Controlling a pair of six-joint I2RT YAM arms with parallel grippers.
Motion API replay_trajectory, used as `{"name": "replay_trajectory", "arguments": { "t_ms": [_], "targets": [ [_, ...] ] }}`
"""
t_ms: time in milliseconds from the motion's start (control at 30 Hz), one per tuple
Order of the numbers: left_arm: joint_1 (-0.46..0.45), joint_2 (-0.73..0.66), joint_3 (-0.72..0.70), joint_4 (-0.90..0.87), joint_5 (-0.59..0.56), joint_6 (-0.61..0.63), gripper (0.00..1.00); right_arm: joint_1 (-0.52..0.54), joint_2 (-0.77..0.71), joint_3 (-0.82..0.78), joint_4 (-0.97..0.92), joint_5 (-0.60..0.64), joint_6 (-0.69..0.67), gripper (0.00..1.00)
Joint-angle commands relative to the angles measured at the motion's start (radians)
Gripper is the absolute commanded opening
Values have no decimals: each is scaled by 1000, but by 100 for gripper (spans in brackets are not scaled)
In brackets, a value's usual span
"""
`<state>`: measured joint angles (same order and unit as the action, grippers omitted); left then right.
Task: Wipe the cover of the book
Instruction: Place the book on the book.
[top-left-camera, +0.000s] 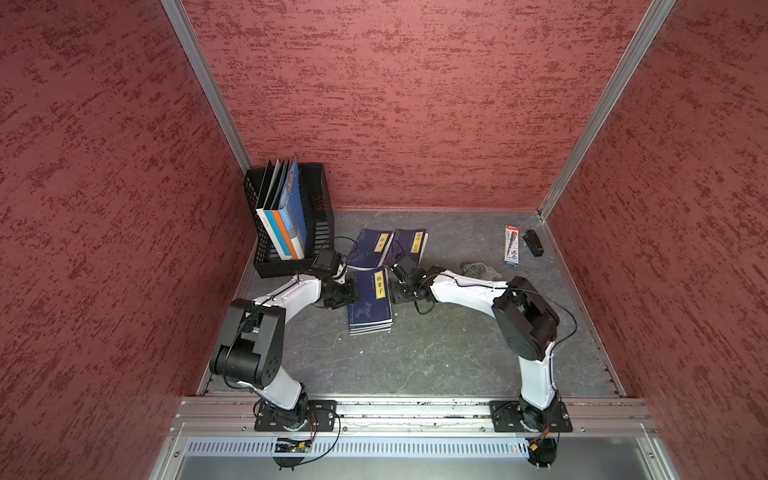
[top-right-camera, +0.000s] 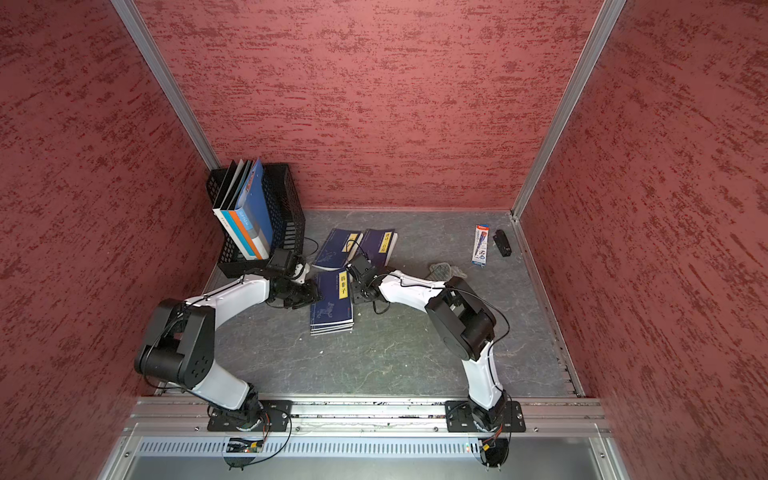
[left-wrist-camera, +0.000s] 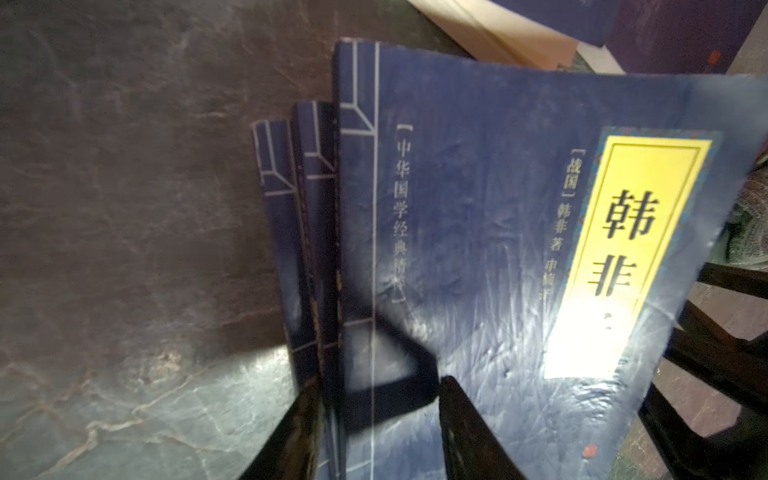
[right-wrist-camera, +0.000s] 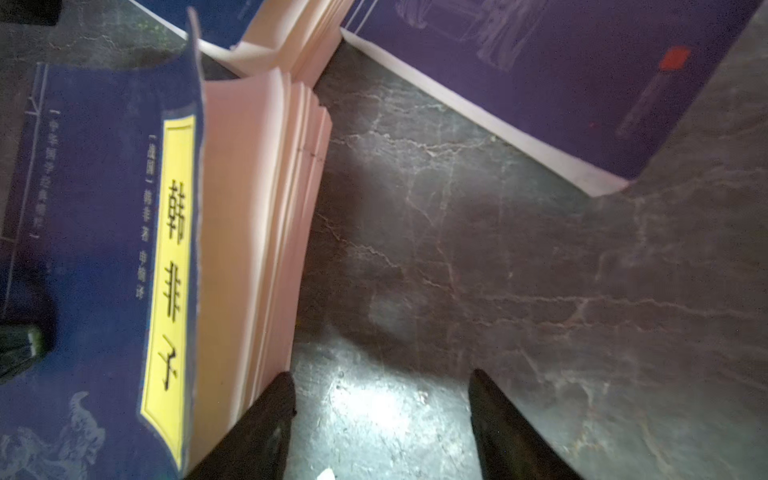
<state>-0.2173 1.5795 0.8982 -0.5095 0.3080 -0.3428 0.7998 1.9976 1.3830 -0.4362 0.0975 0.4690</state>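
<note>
A stack of dark blue books lies mid-table, and the top book (top-left-camera: 371, 297) (top-right-camera: 332, 300) (left-wrist-camera: 478, 216) (right-wrist-camera: 104, 232) has a yellow title label. My left gripper (top-left-camera: 352, 296) (left-wrist-camera: 380, 380) is at the stack's spine edge. It is open, with one finger beside the spines and the other over the cover. My right gripper (top-left-camera: 397, 291) (right-wrist-camera: 382, 374) is open at the page edge with only bare table between its fingers, one finger (right-wrist-camera: 270, 407) against the pages. A crumpled grey-green cloth (top-left-camera: 480, 270) (top-right-camera: 446, 271) lies on the table behind the right arm, held by neither gripper.
Two more blue books (top-left-camera: 370, 248) (top-left-camera: 409, 245) lie just behind the stack. A black basket (top-left-camera: 320, 199) with upright folders stands at the back left. A pen pack (top-left-camera: 511, 245) and a small black stapler (top-left-camera: 533, 242) lie at the back right. Red walls enclose the table.
</note>
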Motion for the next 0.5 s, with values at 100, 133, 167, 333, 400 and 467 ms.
{"name": "replay_trajectory", "arguments": {
  "t_ms": [100,133,167,333,400,467],
  "targets": [
    [14,-63,10,-37,-44,10,63,-8,16,54,-23,65,-28,69],
    [19,-67,10,-30,-43,8,65,-16,22,63,-21,65,-34,69],
    [27,-67,10,-21,-35,8,67,-25,30,76,-23,64,-42,69],
    [63,-26,21,42,36,-9,70,-45,92,166,-43,58,-77,69],
    [71,3,32,65,55,-15,70,-45,119,205,-56,52,-89,69],
    [75,33,44,86,66,-18,67,-45,143,237,-66,48,-95,69]
  ]
}}
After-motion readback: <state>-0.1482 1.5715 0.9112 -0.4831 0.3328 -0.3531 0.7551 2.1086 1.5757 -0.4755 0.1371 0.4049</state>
